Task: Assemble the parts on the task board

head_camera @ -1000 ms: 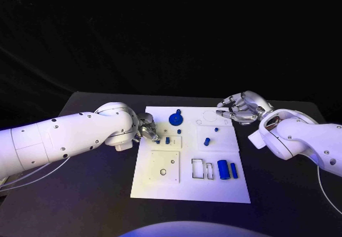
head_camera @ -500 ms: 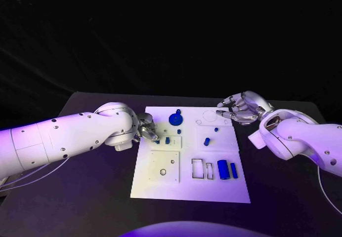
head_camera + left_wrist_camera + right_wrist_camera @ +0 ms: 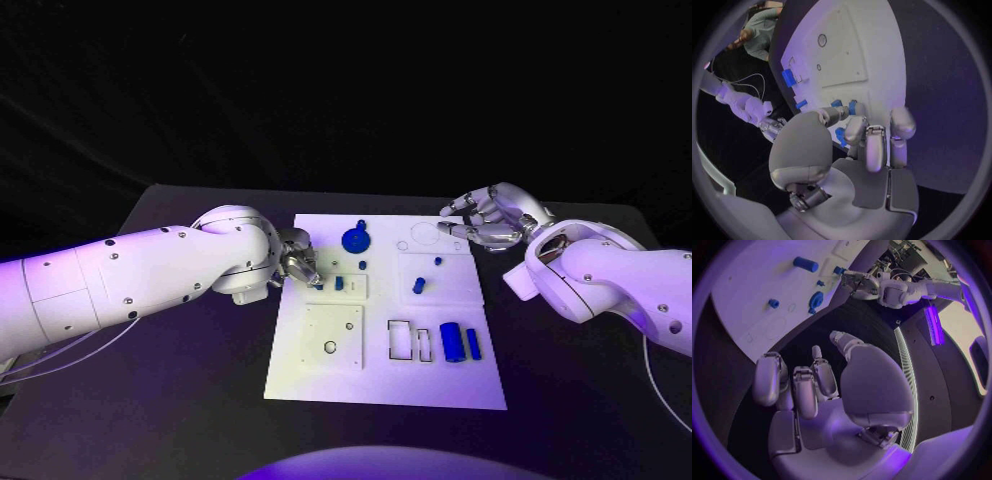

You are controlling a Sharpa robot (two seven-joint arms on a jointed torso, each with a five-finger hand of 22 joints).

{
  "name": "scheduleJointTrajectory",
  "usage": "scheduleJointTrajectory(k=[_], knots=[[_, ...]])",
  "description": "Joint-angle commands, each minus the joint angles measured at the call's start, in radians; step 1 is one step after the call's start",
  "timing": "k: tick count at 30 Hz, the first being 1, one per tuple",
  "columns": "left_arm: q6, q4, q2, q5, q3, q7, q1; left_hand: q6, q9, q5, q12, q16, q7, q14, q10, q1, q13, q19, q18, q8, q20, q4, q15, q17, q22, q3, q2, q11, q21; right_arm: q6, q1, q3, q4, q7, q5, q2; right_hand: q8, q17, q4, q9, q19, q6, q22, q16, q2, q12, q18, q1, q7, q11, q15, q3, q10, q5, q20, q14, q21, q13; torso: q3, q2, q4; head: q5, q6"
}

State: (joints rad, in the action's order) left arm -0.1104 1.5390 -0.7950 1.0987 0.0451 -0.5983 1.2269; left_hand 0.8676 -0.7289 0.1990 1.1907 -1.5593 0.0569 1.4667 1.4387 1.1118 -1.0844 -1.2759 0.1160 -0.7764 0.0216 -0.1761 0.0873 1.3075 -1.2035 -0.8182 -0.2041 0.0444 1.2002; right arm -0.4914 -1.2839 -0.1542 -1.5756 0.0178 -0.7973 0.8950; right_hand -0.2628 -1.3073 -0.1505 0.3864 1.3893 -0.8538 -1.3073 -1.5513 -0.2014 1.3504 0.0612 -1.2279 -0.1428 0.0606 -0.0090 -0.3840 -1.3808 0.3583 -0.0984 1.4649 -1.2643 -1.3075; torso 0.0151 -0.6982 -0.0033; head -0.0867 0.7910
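Note:
The white task board (image 3: pixel 433 385) lies in the middle of the black table. On it are a round blue disc (image 3: pixel 355 239), a blue cylinder (image 3: pixel 453 343) beside a slim blue bar (image 3: pixel 473 345), and several small blue parts. My left hand (image 3: pixel 299 262) is at the board's left edge. Its thumb and a finger pinch a small blue part (image 3: pixel 319 286) (image 3: pixel 852 106) that stands in the board next to another small blue part (image 3: pixel 339 283). My right hand (image 3: pixel 490 222) hovers off the board's far right corner with its fingers (image 3: pixel 814 382) curled in on nothing.
Near the board's front are outlined rectangular slots (image 3: pixel 408 342) and a square plate with a round hole (image 3: pixel 330 347). Black table (image 3: pixel 173 400) lies open to the left, right and front of the board.

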Motion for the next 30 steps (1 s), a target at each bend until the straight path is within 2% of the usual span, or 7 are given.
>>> scheduleJointTrajectory(k=[1, 8, 20, 26, 30], knots=[[-0.046, 0.005, 0.004, -0.002, 0.000, 0.010, -0.001, 0.032, 0.000, 0.007, 0.002, -0.004, -0.029, 0.100, 0.007, -0.005, 0.003, -0.003, -0.006, -0.007, 0.000, 0.163, 0.006, 0.240, -0.002, -0.156, 0.005, -0.003, 0.004, 0.008, 0.001, 0.000, -0.001, 0.006, -0.004, 0.000, -0.004, -0.207, -0.004, 0.001, -0.003, 0.005, -0.032, 0.004, 0.005, 0.002, 0.020, 0.002, 0.000, -0.001, -0.002, -0.001, 0.003, 0.006, 0.003, 0.091, 0.002, -0.003, -0.0001, 0.000, -0.0004, 0.000, 0.001], [-0.056, 0.002, 0.008, -0.005, 0.001, 0.011, -0.001, 0.034, 0.002, 0.019, 0.000, -0.004, -0.029, 0.100, 0.008, -0.020, 0.006, -0.003, -0.007, -0.008, 0.000, 0.162, 0.006, 0.242, -0.004, -0.147, -0.001, -0.003, 0.004, 0.008, 0.001, 0.000, -0.002, 0.006, -0.004, 0.001, -0.004, -0.207, -0.004, 0.001, -0.003, 0.005, -0.032, 0.004, 0.005, 0.002, 0.020, 0.002, 0.000, -0.001, -0.002, -0.001, 0.003, 0.006, 0.003, 0.091, 0.002, -0.003, 0.0004, 0.000, -0.0001, 0.000, 0.002], [-0.045, -0.011, 0.020, -0.006, 0.001, 0.009, -0.001, 0.035, 0.004, 0.013, -0.002, -0.005, -0.031, 0.100, 0.009, -0.037, 0.009, -0.003, -0.007, -0.009, 0.000, 0.154, 0.006, 0.243, -0.004, -0.138, -0.001, -0.002, 0.002, 0.008, 0.001, 0.000, -0.004, 0.005, -0.004, 0.002, -0.004, -0.207, -0.004, 0.001, -0.003, 0.005, -0.032, 0.004, 0.005, 0.002, 0.020, 0.002, 0.000, -0.001, -0.002, -0.001, 0.003, 0.006, 0.003, 0.091, 0.002, -0.003, 0.0012, 0.000, -0.0011, 0.000, 0.004], [-0.044, -0.016, 0.023, -0.010, 0.001, 0.008, -0.001, 0.028, 0.012, -0.040, -0.004, -0.004, -0.035, 0.100, 0.010, -0.068, 0.011, -0.002, -0.007, -0.005, 0.000, 0.136, 0.007, 0.242, -0.004, -0.123, -0.001, 0.000, -0.005, 0.007, 0.001, 0.000, -0.004, 0.006, -0.004, 0.002, -0.005, -0.206, -0.007, 0.003, -0.003, 0.005, -0.031, 0.004, 0.004, 0.002, 0.021, 0.002, 0.000, -0.002, -0.002, -0.003, 0.003, 0.008, 0.003, 0.091, 0.004, -0.002, 0.0012, 0.000, 0.0000, 0.002, 0.006], [-0.045, -0.019, 0.025, -0.014, 0.001, 0.004, -0.001, 0.032, 0.026, -0.110, -0.006, -0.004, -0.040, 0.100, 0.008, -0.104, 0.014, -0.003, -0.007, 0.006, -0.001, 0.098, 0.009, 0.240, -0.004, -0.088, -0.011, 0.004, -0.012, 0.007, 0.001, 0.000, -0.004, 0.006, -0.004, 0.002, -0.005, -0.206, -0.007, 0.003, -0.003, 0.005, -0.031, 0.004, 0.004, 0.002, 0.021, 0.002, 0.000, -0.002, -0.002, -0.003, 0.003, 0.008, 0.003, 0.091, 0.004, -0.002, 0.0013, 0.000, 0.0000, 0.002, 0.006]])
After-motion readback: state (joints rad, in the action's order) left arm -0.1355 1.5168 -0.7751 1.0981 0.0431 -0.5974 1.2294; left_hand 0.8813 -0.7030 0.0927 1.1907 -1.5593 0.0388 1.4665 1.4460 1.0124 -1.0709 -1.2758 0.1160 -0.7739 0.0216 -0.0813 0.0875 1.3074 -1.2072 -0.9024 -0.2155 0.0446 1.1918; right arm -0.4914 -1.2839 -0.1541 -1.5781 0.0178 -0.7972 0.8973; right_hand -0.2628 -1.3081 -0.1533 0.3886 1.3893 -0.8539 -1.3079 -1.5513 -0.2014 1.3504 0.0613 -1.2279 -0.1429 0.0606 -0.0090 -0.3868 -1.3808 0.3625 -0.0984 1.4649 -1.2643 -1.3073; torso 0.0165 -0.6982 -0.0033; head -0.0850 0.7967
